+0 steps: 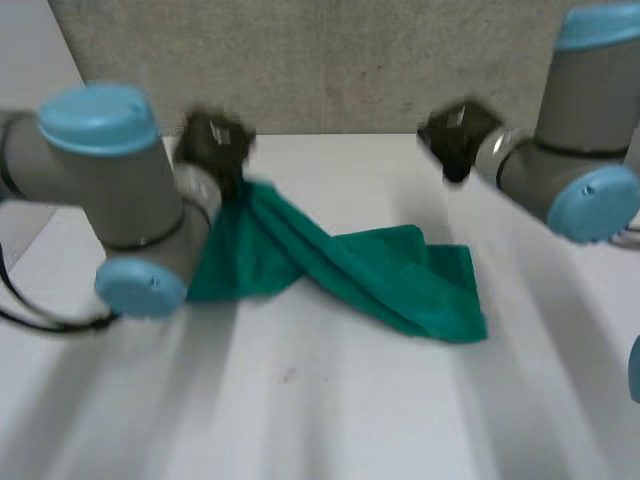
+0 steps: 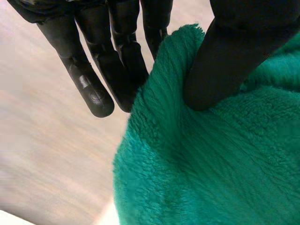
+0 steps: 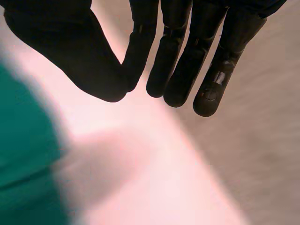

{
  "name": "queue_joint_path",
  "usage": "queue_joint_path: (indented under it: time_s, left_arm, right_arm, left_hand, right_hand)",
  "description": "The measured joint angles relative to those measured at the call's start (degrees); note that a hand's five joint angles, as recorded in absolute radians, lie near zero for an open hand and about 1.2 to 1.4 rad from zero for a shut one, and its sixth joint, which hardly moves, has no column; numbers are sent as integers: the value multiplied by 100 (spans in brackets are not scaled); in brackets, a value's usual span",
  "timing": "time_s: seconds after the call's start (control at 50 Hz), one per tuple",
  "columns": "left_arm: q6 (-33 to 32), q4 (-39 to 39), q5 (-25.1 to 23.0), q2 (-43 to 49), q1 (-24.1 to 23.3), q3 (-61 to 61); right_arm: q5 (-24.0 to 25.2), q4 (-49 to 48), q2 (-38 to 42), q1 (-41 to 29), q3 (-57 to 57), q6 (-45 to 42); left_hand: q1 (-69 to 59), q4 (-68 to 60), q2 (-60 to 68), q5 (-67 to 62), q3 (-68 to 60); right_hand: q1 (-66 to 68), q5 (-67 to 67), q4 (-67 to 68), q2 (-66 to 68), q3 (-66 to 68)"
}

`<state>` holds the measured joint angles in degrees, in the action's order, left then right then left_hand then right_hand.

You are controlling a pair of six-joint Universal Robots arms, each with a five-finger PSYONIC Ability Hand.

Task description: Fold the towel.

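Head view: green towel (image 1: 370,270) lies crumpled on the white counter (image 1: 330,400), about mid-counter, running from the left hand (image 1: 215,140) out toward the right side. Its right end lies flat on the counter; its left end is bunched and raised up to the left hand, which has it at the top. Left arm (image 1: 110,190) covers part of the towel's left end. Right hand (image 1: 458,135) hangs near the counter's far edge, apart from the towel, touching nothing. Speckled grey wall (image 1: 330,60) behind the counter. Left wrist view: left hand (image 2: 119,51) pinches the green towel (image 2: 211,168) at an edge, with the thumb (image 2: 220,70) pressed into the pile on one side. The fingers (image 2: 91,89) are straight on the other side of that edge, the nearest ones against the cloth. The towel bunches below the hand, over the counter (image 2: 47,154). Right wrist view: right hand (image 3: 61,51) has fingers (image 3: 211,84) straight and close together, thumb tip near the first finger, nothing between them, holding nothing. Counter (image 3: 178,178) lies beneath. Green towel (image 3: 23,173) sits off the thumb side, clear of the hand.
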<state>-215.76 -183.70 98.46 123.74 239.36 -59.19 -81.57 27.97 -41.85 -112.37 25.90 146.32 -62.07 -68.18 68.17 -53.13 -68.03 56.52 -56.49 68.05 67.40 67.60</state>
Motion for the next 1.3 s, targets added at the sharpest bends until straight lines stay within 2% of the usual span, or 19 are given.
queue_joint_path:
  time_s: [0.1,0.18,0.2,0.26,0.28,0.3,0.32,0.38,0.46,0.64,0.76,0.8,0.9,1.12,1.3]
  left_arm:
    - [-155,-1420,23,-401,152,345]
    - [-22,-1868,15,-756,148,86]
    - [138,-2006,-6,-1047,92,-269]
    - [409,-2073,-65,-1533,-32,-984]
    - [498,-2072,-91,-1723,-77,-1270]
    - [540,-2071,-107,-1829,-99,-1424]
    - [586,-2068,-124,-1952,-123,-1603]
    - [736,-2056,-206,-2556,-216,-2398]
    - [763,-2055,-255,-2924,-251,-2770]
    - [672,-2030,-302,-3270,-255,-2836]
    - [651,-2017,-296,-3248,-249,-2721]
    - [650,-2017,-290,-3242,-255,-2700]
    - [654,-2019,-274,-3250,-314,-2689]
    - [651,-2015,-272,-3224,-535,-2686]
    - [654,-1999,-265,-3170,-469,-2769]
  right_arm:
    - [-195,-914,-35,30,-746,890]
    - [-151,-1231,-319,34,-414,1177]
    - [-46,-1313,-532,33,7,1245]
    - [189,-1345,-795,34,728,1270]
    - [298,-1336,-856,37,976,1273]
    - [357,-1327,-882,40,1101,1275]
    - [416,-1316,-903,42,1218,1279]
    - [795,-1193,-916,65,1759,1379]
    - [1049,-1019,-816,76,1943,1645]
    - [1644,-356,-588,30,2434,3354]
    - [1908,-496,-582,-168,2901,4132]
    - [2027,-649,-571,-335,3056,4431]
    - [2148,-900,-513,-623,3169,4866]
    - [2137,-1093,-488,-968,3233,5290]
    - [1432,-1155,-884,-667,3600,4772]
  left_hand:
    - [0,-1,9,2,-4]
    - [0,-2,11,2,-5]
    - [0,-8,17,2,-6]
    - [0,-22,22,2,-23]
    - [0,-22,26,2,-26]
    - [0,-22,26,2,-26]
    - [0,-23,27,2,-27]
    - [0,-26,30,2,-30]
    - [0,-26,31,2,-31]
    - [0,-27,32,2,-31]
    - [0,-27,32,2,-31]
    - [0,-27,32,2,-31]
    - [0,-27,32,2,-31]
    - [0,-27,33,2,-31]
    - [0,-27,33,2,-31]
  right_hand:
    - [0,-21,0,0,0]
    - [0,-30,0,0,0]
    - [-96,84,-145,-129,-133]
    - [-1296,1366,-1615,-1574,-1580]
    - [-2462,2750,-3002,-3074,-3062]
    - [-2462,2750,-3002,-3074,-3062]
    - [-3288,3849,-4027,-4057,-3994]
    - [-3706,4498,-4646,-4481,-4579]
    - [-3707,4518,-4662,-4481,-4585]
    - [-3676,4265,-4388,-4464,-4378]
    - [-3409,4073,-4155,-4463,-4125]
    - [-3133,3807,-3847,-3844,-3807]
    - [-2992,3647,-3677,-3620,-3611]
    - [-2821,3420,-3478,-3415,-3425]
    - [-3643,4392,-4565,-4386,-4478]
